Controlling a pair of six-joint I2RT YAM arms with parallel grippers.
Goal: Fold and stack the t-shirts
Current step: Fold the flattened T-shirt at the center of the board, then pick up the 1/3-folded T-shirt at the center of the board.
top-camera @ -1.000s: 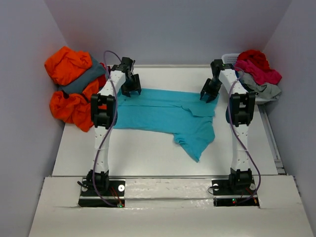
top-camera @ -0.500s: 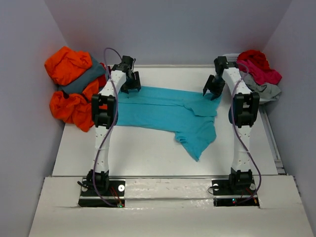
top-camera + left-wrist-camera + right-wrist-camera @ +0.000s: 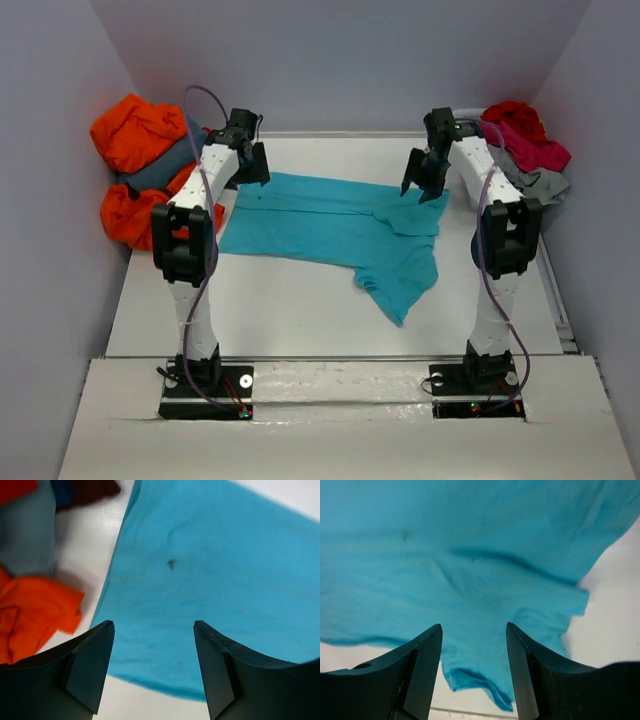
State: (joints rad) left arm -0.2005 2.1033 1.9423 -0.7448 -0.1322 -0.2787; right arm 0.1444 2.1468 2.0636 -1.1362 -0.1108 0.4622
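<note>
Turquoise t-shirt (image 3: 320, 225) lies flat beneath left jaws and right jaws, both open, gripping nothing.

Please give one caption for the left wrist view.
Open left gripper over the turquoise t-shirt, orange t-shirt beside it.

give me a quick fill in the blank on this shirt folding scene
The shirt spread on the table is ____.
The left claw and right claw are both ____, holding nothing.
The orange heap lies at the table's ____ side.
Missing words: turquoise; open; left
</note>
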